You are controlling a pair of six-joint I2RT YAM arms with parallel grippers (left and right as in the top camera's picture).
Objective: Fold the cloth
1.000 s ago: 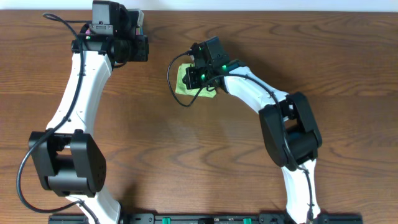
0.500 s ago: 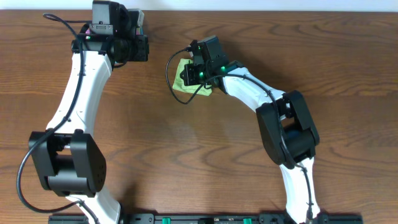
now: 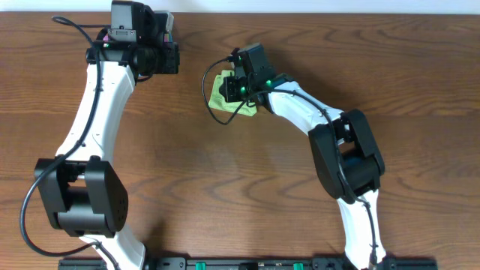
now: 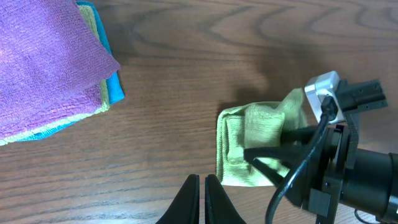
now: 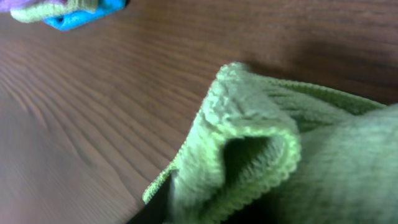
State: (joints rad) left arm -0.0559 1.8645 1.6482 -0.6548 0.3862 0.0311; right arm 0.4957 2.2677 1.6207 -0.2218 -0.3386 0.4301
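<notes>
The lime-green cloth [image 3: 219, 94] lies bunched and partly folded on the wooden table, just left of my right gripper [image 3: 238, 89]. In the left wrist view the cloth [image 4: 249, 127] has one smooth doubled edge on its left, and the right gripper [image 4: 266, 144] reaches in from the right with its black fingers parted around a raised fold. The right wrist view is filled with a looped hem of the cloth [image 5: 255, 130], and one dark finger [image 5: 157, 205] shows at the bottom. My left gripper [image 4: 202, 182] is shut and empty, above bare wood short of the cloth.
A stack of other cloths sits at the back left: a purple cloth [image 4: 43, 56] on top, with a blue cloth [image 4: 115, 84] beneath it. The left arm [image 3: 97, 112] reaches along the table's left side. The right arm [image 3: 330, 135] crosses the middle right.
The right gripper shifted slightly back and left with the cloth, then its jaws parted. The left arm has not moved.
</notes>
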